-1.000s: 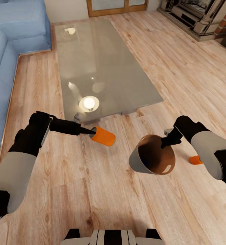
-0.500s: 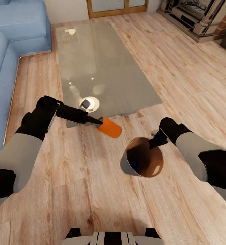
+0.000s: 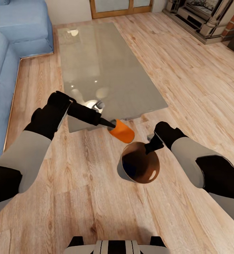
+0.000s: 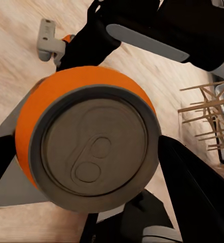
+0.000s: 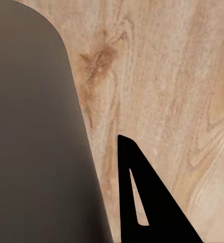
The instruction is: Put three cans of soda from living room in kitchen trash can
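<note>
My left gripper [image 3: 111, 124] clamps one smooth orange soda can [image 3: 122, 131], its grey metal end [image 4: 94, 154] facing the wrist camera, at centre frame. My right gripper [image 3: 149, 145] pinches the rim of the grey, glossy brown-lined trash can [image 3: 139, 166] just below, beside the glass coffee table [image 3: 102, 67].

- My left gripper [image 3: 111, 124] carries the soda can [image 3: 121, 131] just beside the trash can [image 3: 139, 165] rim.
- The coffee table [image 3: 106, 70] near edge blocks ahead; open floor [image 3: 78, 197] lies beneath.
</note>
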Robot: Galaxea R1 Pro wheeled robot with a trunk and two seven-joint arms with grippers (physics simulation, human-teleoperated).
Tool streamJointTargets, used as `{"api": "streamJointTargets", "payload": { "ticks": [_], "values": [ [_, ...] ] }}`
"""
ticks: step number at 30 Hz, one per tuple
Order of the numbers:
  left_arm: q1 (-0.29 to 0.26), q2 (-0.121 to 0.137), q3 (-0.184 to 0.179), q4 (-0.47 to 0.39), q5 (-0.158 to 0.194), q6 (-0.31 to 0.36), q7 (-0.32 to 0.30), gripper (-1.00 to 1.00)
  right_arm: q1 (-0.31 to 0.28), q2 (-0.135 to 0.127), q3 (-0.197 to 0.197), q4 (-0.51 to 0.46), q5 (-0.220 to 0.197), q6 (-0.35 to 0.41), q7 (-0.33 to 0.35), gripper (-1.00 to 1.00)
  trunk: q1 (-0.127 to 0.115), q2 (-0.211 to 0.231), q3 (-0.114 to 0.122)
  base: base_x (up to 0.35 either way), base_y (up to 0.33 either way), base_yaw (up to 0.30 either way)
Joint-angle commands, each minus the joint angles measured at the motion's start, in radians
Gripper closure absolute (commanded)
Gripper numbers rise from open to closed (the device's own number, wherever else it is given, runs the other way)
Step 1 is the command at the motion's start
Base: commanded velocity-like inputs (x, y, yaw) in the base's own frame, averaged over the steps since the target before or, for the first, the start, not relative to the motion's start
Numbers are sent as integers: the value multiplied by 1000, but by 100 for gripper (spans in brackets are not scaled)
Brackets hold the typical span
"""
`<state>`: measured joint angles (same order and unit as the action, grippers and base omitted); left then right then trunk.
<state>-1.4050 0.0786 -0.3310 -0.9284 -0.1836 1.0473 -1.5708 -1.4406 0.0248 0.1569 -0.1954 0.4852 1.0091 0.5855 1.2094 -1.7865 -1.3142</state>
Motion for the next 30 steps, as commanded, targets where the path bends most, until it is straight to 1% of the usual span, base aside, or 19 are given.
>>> {"api": "streamJointTargets", "payload": {
  "ticks": [1, 2, 5, 6, 10, 12, 16, 21, 22, 24, 25, 27, 28, 29, 30],
  "values": [
    [-1, 0, -4, 0, 1, 0, 0, 100, 0, 0, -19, 1, -37, 9, 0, 100, 0, 0, 0, 0, 0, 0],
    [-2, -1, -15, 0, 1, 0, 0, 100, 0, 1, -35, 1, -36, 9, -3, 100, 0, 0, 0, 0, 0, 0],
    [-3, -3, -51, -2, 1, 0, 0, 100, -1, 1, -54, 1, -35, 9, -7, 100, 0, 0, 0, 0, 0, 0],
    [-4, -4, -88, -1, 1, 0, 0, 100, -1, 1, -62, 0, -35, 10, -9, 100, 0, 0, 0, 0, 0, 0],
    [-5, -9, -156, 2, 1, 0, 0, 100, -1, 2, -71, -1, -34, 11, -11, 100, 0, 0, 0, 0, 0, 0],
    [-6, -14, -173, 4, 1, 0, 0, 100, -2, 2, -73, -2, -34, 11, -12, 100, 0, 0, 0, 0, 0, 0],
    [-6, -30, -187, 7, 1, 0, 0, 100, -2, 8, -74, -8, -33, 33, -12, 100, 0, 0, 0, 0, 0, 0],
    [-5, -55, -216, 8, -1, 0, 0, 100, -3, 33, -73, -28, -29, 38, -14, 100, 0, 0, 0, 0, 0, 0],
    [-5, -67, -230, 9, -1, 0, 0, 100, -3, 43, -72, -31, -29, 38, -18, 100, 0, 0, 0, 0, 0, 0],
    [-5, -77, -240, 9, -1, 0, 0, 100, -3, 55, -72, -33, -28, 38, -29, 100, 0, 0, 0, 0, 0, 0],
    [-5, -87, -246, 9, -3, 0, 0, 100, -3, 66, -72, -34, -28, 38, -44, 100, 0, 0, 0, 0, 0, 0],
    [-5, -98, -250, 11, -6, 0, 0, 100, -3, 75, -72, -35, -29, 38, -58, 100, 0, 0, 0, 0, 0, 0],
    [-5, -113, -253, 20, -10, 0, 0, 100, -3, 82, -72, -36, -29, 38, -67, 100, 0, 0, 0, 0, 0, 0],
    [-5, -121, -255, 28, -14, 0, 0, 100, -3, 85, -72, -38, -28, 38, -70, 100, 0, 0, 0, 0, 0, 0],
    [-4, -136, -258, 46, -31, 0, 0, 100, -3, 89, -72, -43, -28, 38, -76, 100, 0, 0, 0, 0, 0, 0]
  ]
}}
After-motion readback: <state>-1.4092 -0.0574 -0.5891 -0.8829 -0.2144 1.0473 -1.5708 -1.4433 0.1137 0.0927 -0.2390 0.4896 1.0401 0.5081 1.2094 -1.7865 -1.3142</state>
